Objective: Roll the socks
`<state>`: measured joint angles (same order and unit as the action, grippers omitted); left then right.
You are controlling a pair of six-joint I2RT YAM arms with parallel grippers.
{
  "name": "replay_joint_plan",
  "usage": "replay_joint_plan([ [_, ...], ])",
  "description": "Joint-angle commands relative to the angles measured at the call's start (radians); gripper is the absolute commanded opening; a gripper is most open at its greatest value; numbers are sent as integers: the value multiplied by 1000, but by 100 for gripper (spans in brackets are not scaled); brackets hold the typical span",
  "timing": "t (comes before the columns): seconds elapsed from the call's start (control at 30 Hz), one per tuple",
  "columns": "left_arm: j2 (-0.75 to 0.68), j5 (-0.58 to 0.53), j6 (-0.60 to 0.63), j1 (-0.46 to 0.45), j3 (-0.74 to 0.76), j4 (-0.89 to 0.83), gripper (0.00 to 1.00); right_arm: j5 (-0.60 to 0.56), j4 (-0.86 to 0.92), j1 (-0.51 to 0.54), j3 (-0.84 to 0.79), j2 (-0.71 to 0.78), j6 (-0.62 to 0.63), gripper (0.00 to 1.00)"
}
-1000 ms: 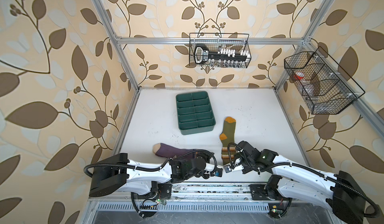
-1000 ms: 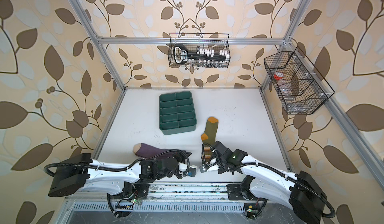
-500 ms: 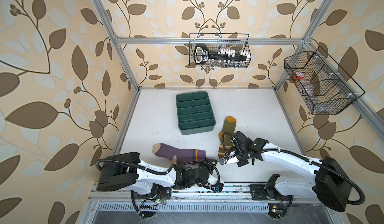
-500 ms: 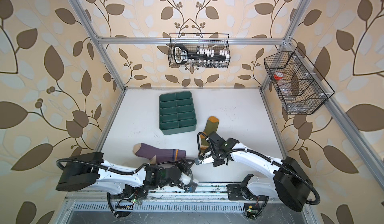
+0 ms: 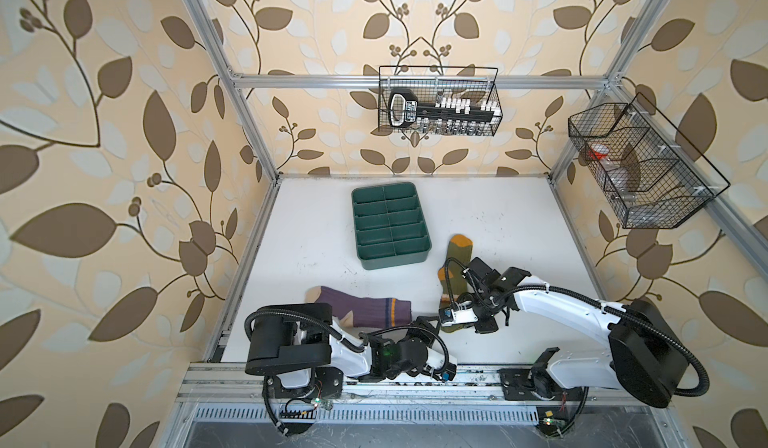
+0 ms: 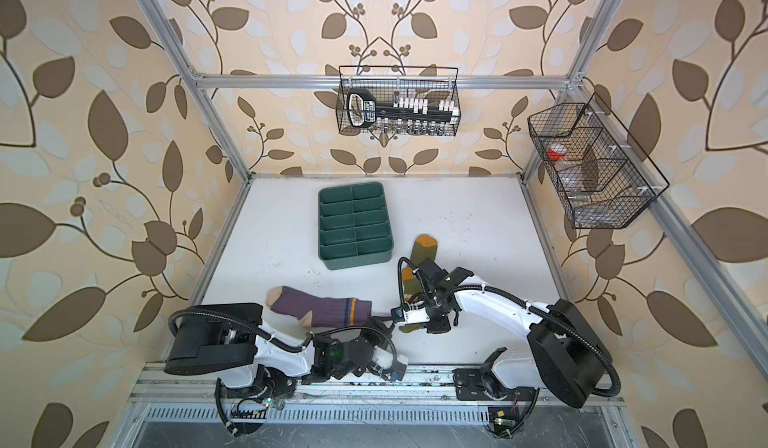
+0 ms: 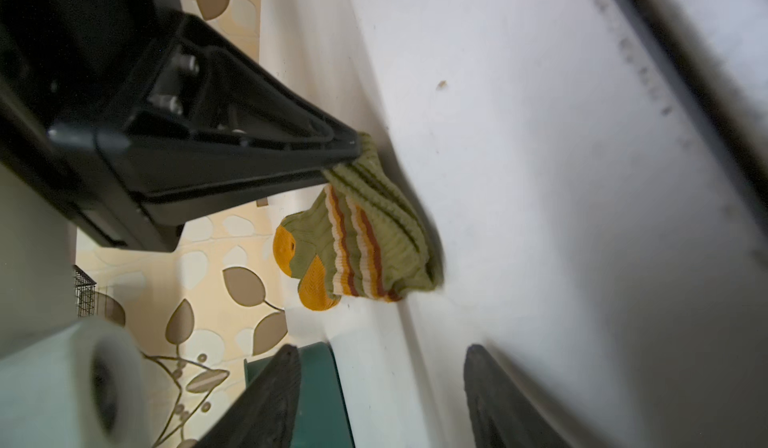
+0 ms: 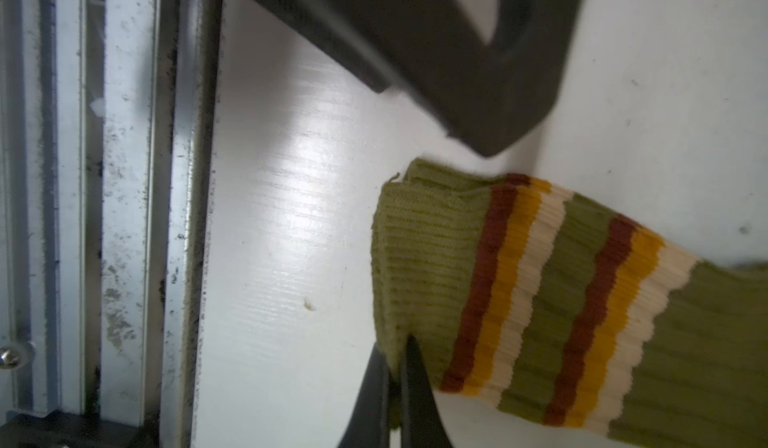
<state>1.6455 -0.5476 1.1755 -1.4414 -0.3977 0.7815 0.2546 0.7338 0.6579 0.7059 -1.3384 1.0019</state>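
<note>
The olive green sock (image 5: pixel 457 257) lies with its mustard toe toward the back, and my right arm hides its middle in both top views. My right gripper (image 8: pixel 401 342) is shut on the edge of its striped cuff (image 8: pixel 519 284), low over the table near the front (image 5: pixel 444 326). The purple sock (image 5: pixel 361 311) lies flat to the left, cuff toward the middle, with nothing holding it. My left gripper (image 7: pixel 382 350) is open and empty, just left of the olive cuff (image 7: pixel 374 234) and pointing at it (image 5: pixel 430 324). One of its fingers (image 8: pixel 457 72) shows above the cuff.
A dark green divided tray (image 5: pixel 390 226) stands behind the socks near the table's middle. Two wire baskets hang on the walls, one at the back (image 5: pixel 438 101) and one on the right (image 5: pixel 640 167). The metal rail (image 8: pixel 124 217) runs along the front edge, close to both grippers.
My left arm has drawn back toward the front edge, uncovering the purple sock, and its jaws have narrowed a little. My right gripper has kept its hold on the olive cuff while staying nearly in place.
</note>
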Motion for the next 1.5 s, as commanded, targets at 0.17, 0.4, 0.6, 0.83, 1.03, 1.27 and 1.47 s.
replay_joint_plan([
  [0.17,110,-34,-33,-14,-35,184,64,78,16,-35,25,-31,-15,0],
  [0.4,293,-80,-57,-12,-79,358,59,81,33,-43,49,-37,-14,0],
  [0.6,368,-91,-98,-12,-81,428,50,75,41,-55,47,-19,-11,0],
  [0.83,411,-92,-135,-8,-88,455,23,72,40,-62,40,-5,-8,0],
  [1.03,410,-97,-173,-6,-90,448,0,75,18,-62,38,0,-14,0],
  [1.27,182,79,-369,21,-120,-38,0,3,-83,-61,-49,92,-29,36],
  [1.47,72,388,-512,121,-201,-410,0,-60,-156,-65,-123,199,-23,53],
])
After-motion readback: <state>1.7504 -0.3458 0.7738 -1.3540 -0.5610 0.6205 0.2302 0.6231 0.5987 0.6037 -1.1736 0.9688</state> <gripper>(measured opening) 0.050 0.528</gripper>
